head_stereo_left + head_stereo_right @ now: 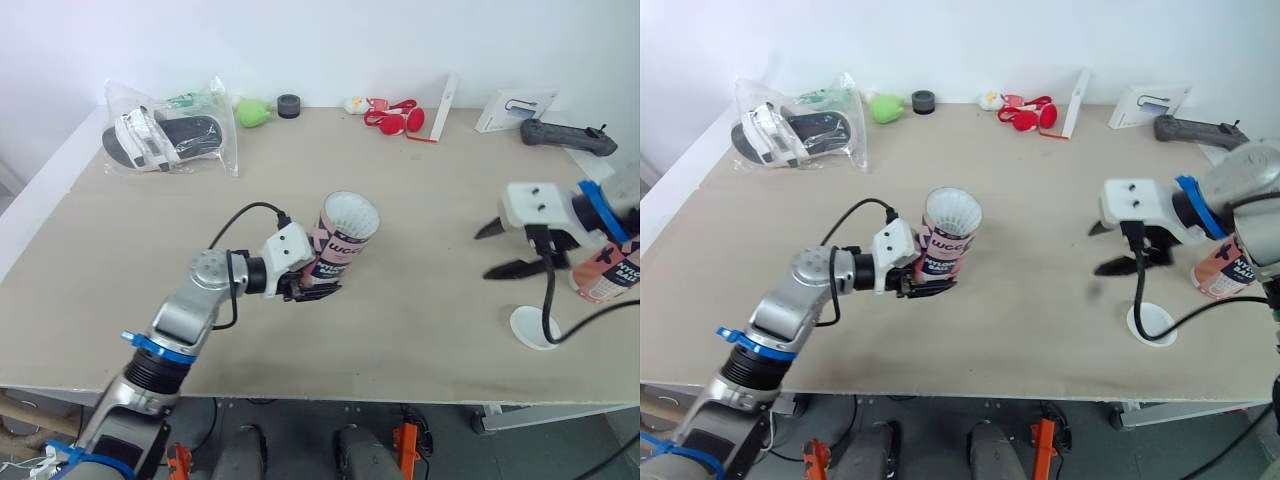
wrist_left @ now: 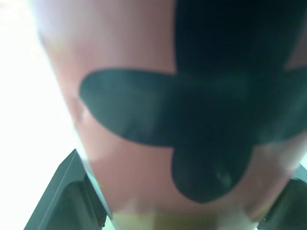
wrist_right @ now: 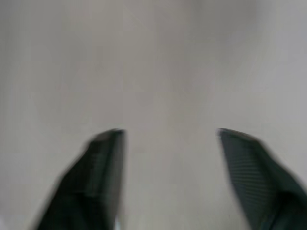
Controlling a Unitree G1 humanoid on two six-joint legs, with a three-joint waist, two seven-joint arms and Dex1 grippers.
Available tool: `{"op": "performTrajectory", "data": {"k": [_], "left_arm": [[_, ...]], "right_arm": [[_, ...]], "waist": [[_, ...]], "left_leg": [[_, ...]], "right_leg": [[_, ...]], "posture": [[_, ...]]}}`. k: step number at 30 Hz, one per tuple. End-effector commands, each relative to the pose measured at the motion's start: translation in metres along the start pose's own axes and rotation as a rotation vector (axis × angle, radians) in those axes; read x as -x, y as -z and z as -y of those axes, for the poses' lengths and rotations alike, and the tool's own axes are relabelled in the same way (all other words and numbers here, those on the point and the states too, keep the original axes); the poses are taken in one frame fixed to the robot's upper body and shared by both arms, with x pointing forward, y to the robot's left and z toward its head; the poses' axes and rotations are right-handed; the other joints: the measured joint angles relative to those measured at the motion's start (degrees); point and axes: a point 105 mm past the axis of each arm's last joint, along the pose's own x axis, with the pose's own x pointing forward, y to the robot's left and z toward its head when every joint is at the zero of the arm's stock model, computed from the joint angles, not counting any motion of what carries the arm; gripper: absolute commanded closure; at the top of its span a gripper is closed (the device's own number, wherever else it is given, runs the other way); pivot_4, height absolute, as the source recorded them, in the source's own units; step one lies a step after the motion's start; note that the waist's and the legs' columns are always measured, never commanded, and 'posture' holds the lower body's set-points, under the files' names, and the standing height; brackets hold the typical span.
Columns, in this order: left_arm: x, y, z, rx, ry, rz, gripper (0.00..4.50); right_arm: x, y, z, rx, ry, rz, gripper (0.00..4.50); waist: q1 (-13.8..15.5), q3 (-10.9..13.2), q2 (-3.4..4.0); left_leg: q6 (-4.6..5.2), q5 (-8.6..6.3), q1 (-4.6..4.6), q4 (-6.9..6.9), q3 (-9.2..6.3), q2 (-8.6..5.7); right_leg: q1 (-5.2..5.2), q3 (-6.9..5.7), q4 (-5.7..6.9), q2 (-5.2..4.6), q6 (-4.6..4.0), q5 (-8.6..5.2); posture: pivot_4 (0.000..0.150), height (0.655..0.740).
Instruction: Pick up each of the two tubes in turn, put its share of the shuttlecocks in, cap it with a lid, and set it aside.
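My left gripper is shut on a pink tube with black lettering, held tilted above the middle of the table, its open mouth showing white shuttlecock feathers. The left wrist view shows the tube's pink wall close up between the fingers. My right gripper hangs open over bare tabletop on the right, nothing between its fingers. A second pink tube stands at the right edge behind that arm. A white round lid lies flat near the front edge.
At the back left lies a clear bag with sandals. Along the back edge are a green ball, a black ring, red items, a white card and a black controller.
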Motion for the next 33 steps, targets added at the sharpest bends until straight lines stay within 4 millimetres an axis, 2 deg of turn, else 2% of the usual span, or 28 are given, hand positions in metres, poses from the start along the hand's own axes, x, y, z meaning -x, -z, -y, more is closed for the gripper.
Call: {"op": "performTrajectory", "data": {"k": [1,4,10,18,19,22,23,24,28,29,33], "left_arm": [[-0.006,0.0,0.003,0.035,-0.043,0.083,1.43],[-0.012,0.016,0.011,0.069,-0.061,0.107,1.43],[-0.02,0.04,0.025,0.14,-0.064,0.103,1.43],[-0.025,0.054,0.029,0.15,-0.088,0.1,1.43],[-0.025,0.054,0.029,0.147,-0.089,0.1,1.43],[-0.025,0.054,0.03,0.143,-0.091,0.101,1.43],[-0.025,0.054,0.03,0.142,-0.093,0.099,1.43],[-0.025,0.055,0.03,0.141,-0.094,0.098,1.43],[-0.024,0.055,0.029,0.138,-0.1,0.094,1.43],[-0.024,0.055,0.029,0.137,-0.101,0.094,1.43],[-0.024,0.055,0.026,0.138,-0.105,0.094,1.43]], "right_arm": [[0.008,0.026,-0.007,-0.023,-0.035,-0.094,0.07],[0.002,0.046,-0.017,-0.076,-0.078,-0.133,0.07],[-0.015,0.07,-0.026,-0.146,-0.14,-0.182,0.07],[-0.036,0.08,-0.026,-0.206,-0.17,-0.207,0.07],[-0.038,0.081,-0.027,-0.215,-0.174,-0.21,0.43],[-0.044,0.086,-0.029,-0.242,-0.19,-0.219,1.13],[-0.045,0.088,-0.03,-0.247,-0.193,-0.225,1.58],[-0.046,0.09,-0.031,-0.254,-0.199,-0.226,2.27],[-0.048,0.091,-0.032,-0.266,-0.21,-0.219,3.87],[-0.048,0.091,-0.032,-0.269,-0.213,-0.215,4.4],[-0.047,0.091,-0.032,-0.26,-0.214,-0.215,4.46]], "waist": [[-0.15,0.1,0.08],[-0.2,0.12,0.14],[-0.2,0.25,0.35],[-0.18,0.19,0.45],[-0.18,0.19,0.45],[-0.19,0.17,0.45],[-0.19,0.17,0.45],[-0.13,0.17,0.43],[-0.1,0.08,0.21],[-0.1,0.07,0.18],[-0.1,0.06,0.15]], "left_leg": [[0.0,0.0,0.02,0.0,0.01,0.0],[-0.01,0.01,0.23,-0.04,0.01,0.02],[-0.15,0.09,0.3,0.01,0.11,-0.02],[-0.17,0.11,0.58,0.06,0.34,-0.04],[-0.17,0.11,0.59,0.1,0.35,-0.04],[-0.17,0.11,0.61,0.11,0.4,-0.04],[-0.17,0.11,0.62,0.11,0.4,-0.03],[-0.17,0.11,0.63,0.11,0.4,-0.03],[-0.17,0.1,0.63,0.1,0.39,-0.03],[-0.17,0.1,0.64,0.11,0.38,-0.03],[-0.17,0.1,0.73,0.1,0.38,-0.02]], "right_leg": [[0.0,0.01,0.02,0.01,-0.02,0.01],[0.14,0.03,0.04,0.05,0.05,-0.03],[0.19,0.18,0.09,0.04,0.44,-0.01],[0.44,0.42,0.08,0.02,0.56,0.08],[0.46,0.43,0.08,0.02,0.58,0.09],[0.47,0.47,0.08,0.02,0.6,0.1],[0.49,0.46,0.08,0.02,0.6,0.1],[0.49,0.46,0.08,0.02,0.59,0.09],[0.55,0.46,0.04,0.03,0.61,0.07],[0.56,0.45,0.04,0.02,0.61,0.07],[0.62,0.45,0.04,0.03,0.6,0.07]], "posture": [[0.15,0.74],[0.15,0.74],[0.15,0.74],[0.15,0.74],[0.15,0.74],[0.15,0.74],[0.15,0.74],[0.15,0.74],[0.15,0.74],[0.15,0.74],[0.15,0.74]]}}
